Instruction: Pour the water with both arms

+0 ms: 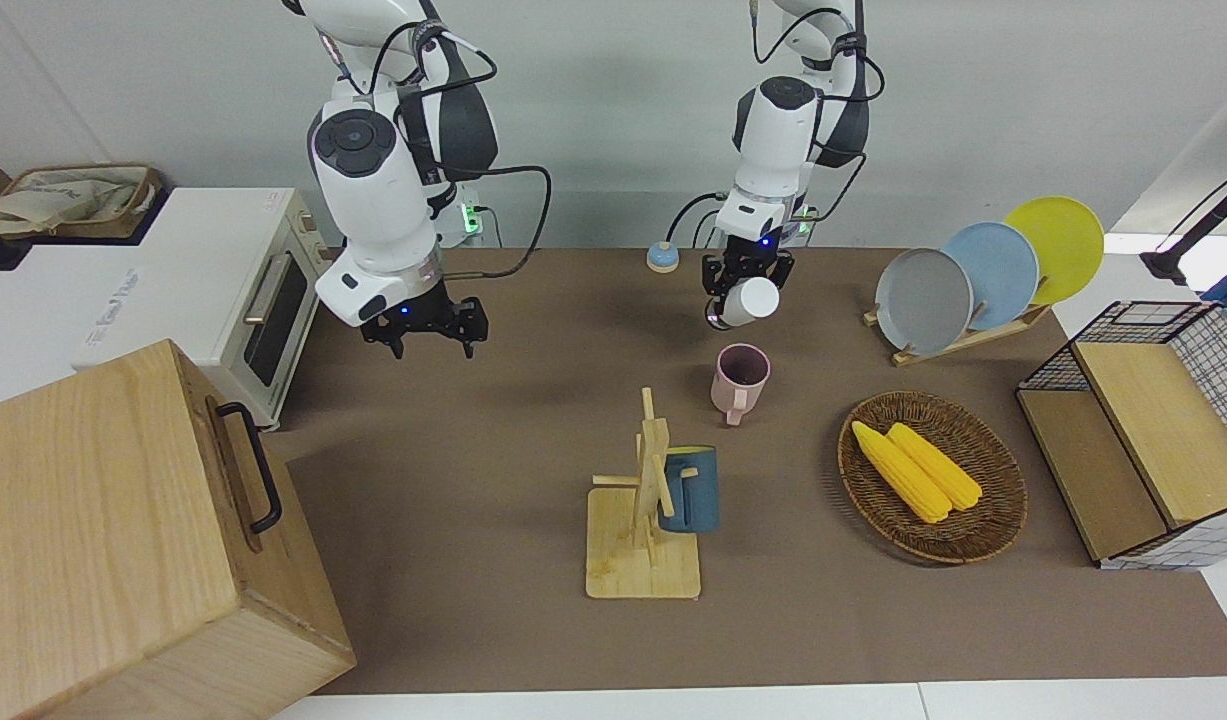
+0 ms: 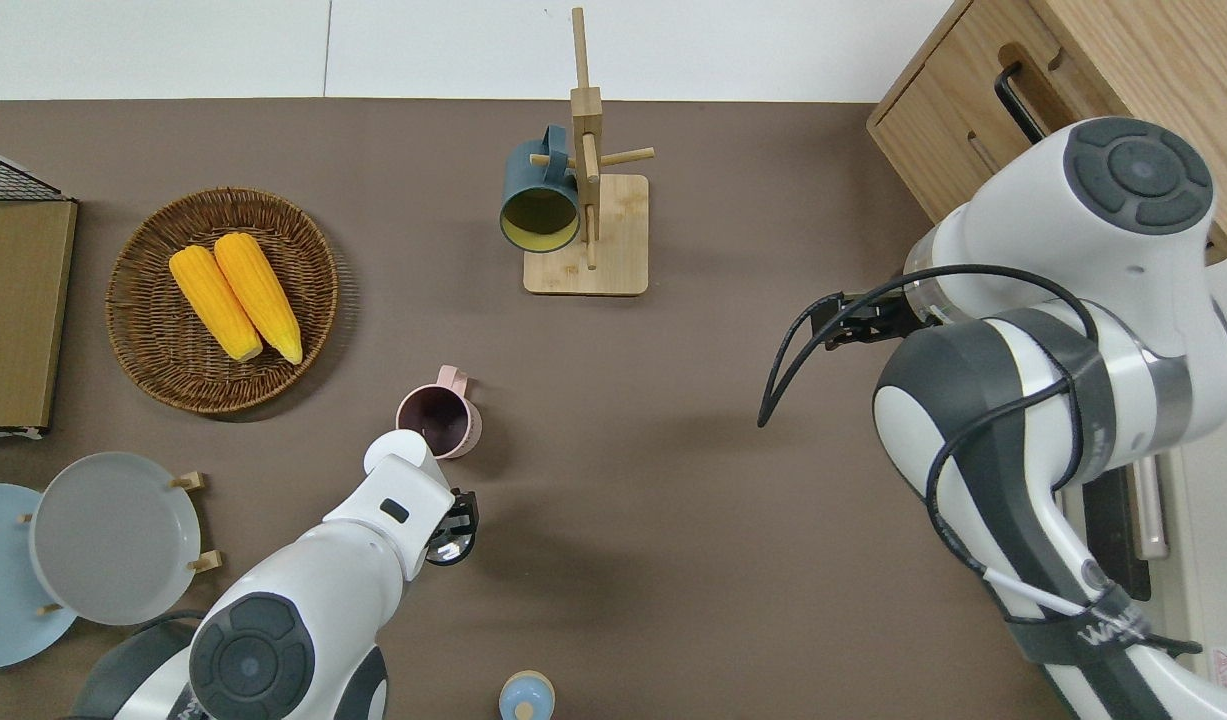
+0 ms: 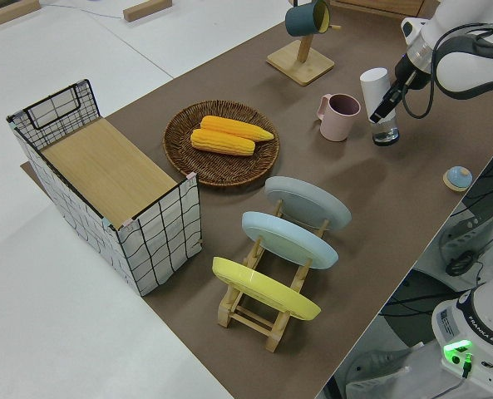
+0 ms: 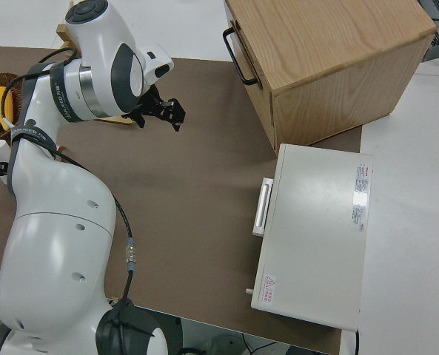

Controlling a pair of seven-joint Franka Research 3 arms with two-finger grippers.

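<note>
two fingers of the left gripper (image 1: 741, 290) pinch a white cup (image 1: 751, 301), and the cup is tilted, up in the air. in the overhead view the cup's round end (image 2: 394, 449) sits just beside the rim of the pink mug (image 2: 438, 421), so the pink mug is the landmark here. i cannot see any water.

the pink mug stands upright on the brown table (image 1: 493, 450), with its handle pointing away from the robots. the wooden mug rack (image 2: 585, 220) with a blue mug (image 2: 540, 197) hanging on it is farther from the robots than the pink mug. the basket (image 2: 153, 370) of two corn cobs (image 2: 235, 298) lies toward the left arm's end of the table from the pink mug. a small blue knob thing (image 1: 661, 257) is nearer to the robots than the pink mug.

the right gripper (image 1: 425, 332) has its fingers spread wide and holds nothing. it hangs well apart from the pink mug, toward the right arm's end of the table.

what could go wrong: the white cup does not look right over the pink mug's mouth, so water could spill on the table. the cup could also bump the mug and knock it down.
</note>
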